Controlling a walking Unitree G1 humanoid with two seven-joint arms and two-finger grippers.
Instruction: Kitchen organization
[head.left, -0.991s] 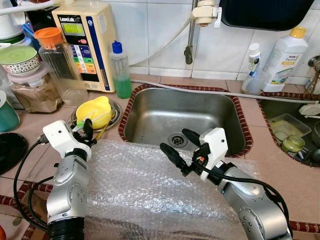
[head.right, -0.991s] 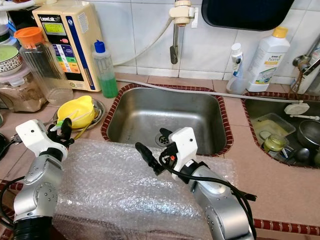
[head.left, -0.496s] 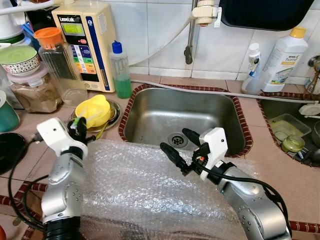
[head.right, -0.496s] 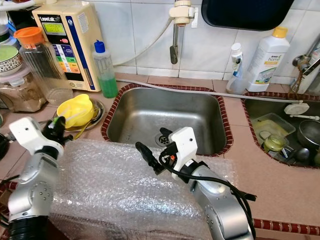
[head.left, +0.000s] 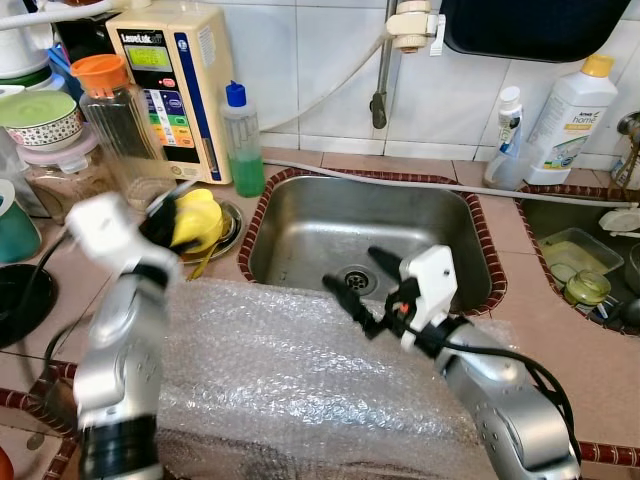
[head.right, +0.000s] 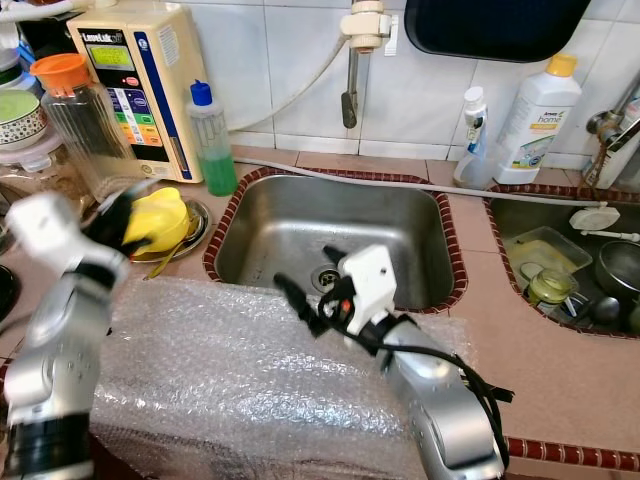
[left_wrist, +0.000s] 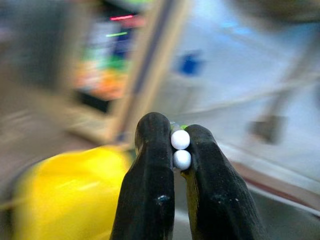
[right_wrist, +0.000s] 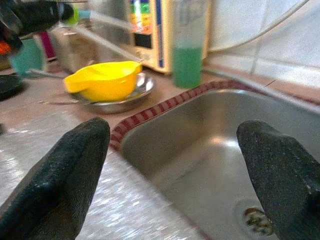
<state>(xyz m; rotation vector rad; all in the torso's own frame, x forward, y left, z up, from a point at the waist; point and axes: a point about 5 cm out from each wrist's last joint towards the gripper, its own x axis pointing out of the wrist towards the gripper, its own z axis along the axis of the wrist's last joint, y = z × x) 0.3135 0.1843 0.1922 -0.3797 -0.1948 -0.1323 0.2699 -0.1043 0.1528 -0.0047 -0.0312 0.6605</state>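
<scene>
My left gripper (head.left: 158, 226), blurred by motion, is raised beside the yellow bowl (head.left: 201, 219). It is shut on two thin sticks (left_wrist: 180, 140) with white round ends and a green band. The sticks (right_wrist: 102, 21) reach out over the bowl toward the water machine. The yellow bowl (right_wrist: 104, 80) sits in a metal dish (head.left: 232, 222) left of the sink. My right gripper (head.left: 357, 273) hangs open with nothing in it, over the front rim of the steel sink (head.left: 300, 240). A sheet of bubble wrap (head.left: 300, 380) covers the counter under both arms.
A beige water machine (head.left: 172, 80), an orange-lidded jar (head.left: 118, 120) and a green soap bottle (head.left: 243, 140) stand at the back left. White bottles (head.left: 565, 115) stand at the back right. A second sink (head.left: 585, 265) holds dishes. A tap (head.left: 382, 70) hangs over the main sink.
My left arm has swung up and back toward the yellow bowl, carrying the sticks, and now shows blurred. The right gripper has barely shifted.
</scene>
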